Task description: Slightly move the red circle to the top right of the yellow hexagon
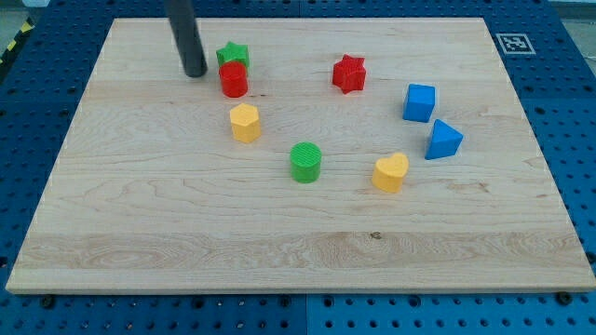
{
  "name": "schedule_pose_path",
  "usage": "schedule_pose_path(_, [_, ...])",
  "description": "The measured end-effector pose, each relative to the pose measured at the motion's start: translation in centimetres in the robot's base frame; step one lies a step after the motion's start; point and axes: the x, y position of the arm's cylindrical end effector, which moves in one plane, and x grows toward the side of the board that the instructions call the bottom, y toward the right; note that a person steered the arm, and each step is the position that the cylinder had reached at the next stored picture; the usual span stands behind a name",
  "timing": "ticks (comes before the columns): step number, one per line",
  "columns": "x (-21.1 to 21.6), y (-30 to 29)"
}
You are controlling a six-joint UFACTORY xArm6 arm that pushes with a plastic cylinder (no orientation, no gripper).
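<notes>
The red circle stands upright near the view's top left, touching the green star just above it. The yellow hexagon sits a short way below the red circle and slightly to its right, with a small gap between them. My tip is on the board just left of the red circle, a little apart from it, and left of the green star.
A red star lies at top centre. A blue cube and a blue triangle are at the right. A green circle and a yellow heart sit in the middle. The wooden board ends on a blue pegboard.
</notes>
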Motion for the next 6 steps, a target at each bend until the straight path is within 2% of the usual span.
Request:
schedule_pose_path(2, [0.7, 8.8])
schedule_pose_path(4, [4.2, 8.2])
schedule_pose_path(6, [4.9, 8.3])
